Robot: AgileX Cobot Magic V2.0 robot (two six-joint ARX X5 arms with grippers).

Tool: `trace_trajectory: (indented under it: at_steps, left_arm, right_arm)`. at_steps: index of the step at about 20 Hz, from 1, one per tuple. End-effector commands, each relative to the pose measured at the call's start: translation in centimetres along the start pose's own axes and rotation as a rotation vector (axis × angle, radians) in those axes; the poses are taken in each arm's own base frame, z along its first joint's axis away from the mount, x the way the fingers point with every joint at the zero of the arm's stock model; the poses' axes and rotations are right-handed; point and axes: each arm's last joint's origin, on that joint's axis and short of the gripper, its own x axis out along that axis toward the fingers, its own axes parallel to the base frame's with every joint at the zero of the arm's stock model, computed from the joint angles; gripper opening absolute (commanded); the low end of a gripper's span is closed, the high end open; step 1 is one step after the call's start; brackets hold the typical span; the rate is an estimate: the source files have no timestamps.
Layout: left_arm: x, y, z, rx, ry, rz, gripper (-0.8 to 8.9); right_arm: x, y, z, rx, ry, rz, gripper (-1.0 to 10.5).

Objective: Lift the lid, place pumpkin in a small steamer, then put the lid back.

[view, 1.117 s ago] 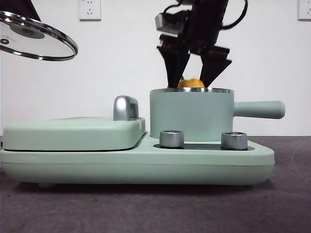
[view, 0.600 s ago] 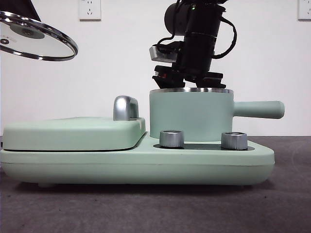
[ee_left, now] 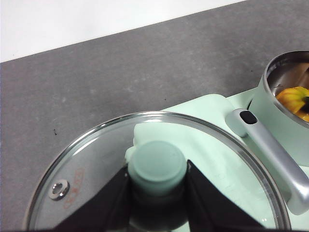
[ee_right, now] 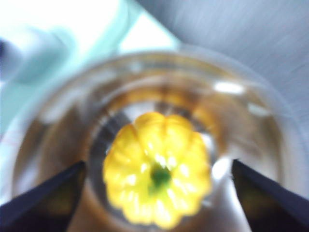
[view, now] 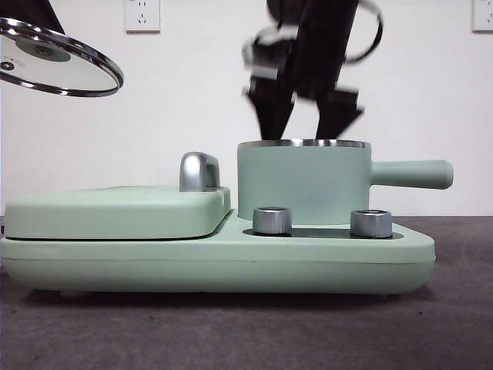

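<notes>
The pumpkin (ee_right: pixel 158 186) is ribbed yellow-orange with a dark green stem. The small steamer (view: pixel 303 183) is mint green with a shiny steel rim. The lid (ee_left: pixel 159 179) is clear glass, steel-edged, with a mint-green knob (ee_left: pixel 157 162) and faint orange lettering. The counter (ee_left: pixel 120 77) is speckled dark grey.

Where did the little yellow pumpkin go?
The small ribbed yellow pumpkin sits inside the mint-green steamer pot, under the open right gripper; the front view hides it.
</notes>
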Motion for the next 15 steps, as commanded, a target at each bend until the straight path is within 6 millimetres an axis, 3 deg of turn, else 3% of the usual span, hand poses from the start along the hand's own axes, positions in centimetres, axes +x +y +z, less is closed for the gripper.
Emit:
trace_trajectory:
  at_steps: [1,4,7,11,15]
  left_arm:
    - [-0.2,0.0,0.8,0.008,-0.045,-0.002,0.15]
    - [-0.2,0.0,0.8,0.008,-0.047,-0.001,0.14]
    - [-0.2,0.0,0.9,0.009,-0.054,-0.009,0.14]
    - [-0.2,-0.6,1.3,0.024,-0.102,-0.096,0.14]
    - [-0.2,-1.1,1.9,0.045,-0.172,-0.186,0.14]
  right_arm:
    - [-4.7,0.4,0.1,-0.013,-0.132,-0.011,4.0]
    - [-8.5,0.6,-2.4,0.012,-0.282,-0.026,4.0]
    - [-10.8,1.0,-6.4,0.064,-0.449,-0.029,4.0]
    - [-11.9,1.6,-12.7,0.097,-0.505,-0.03,4.0]
    - [-12.4,2.3,-16.6,0.131,-0.522,-0.01,4.0]
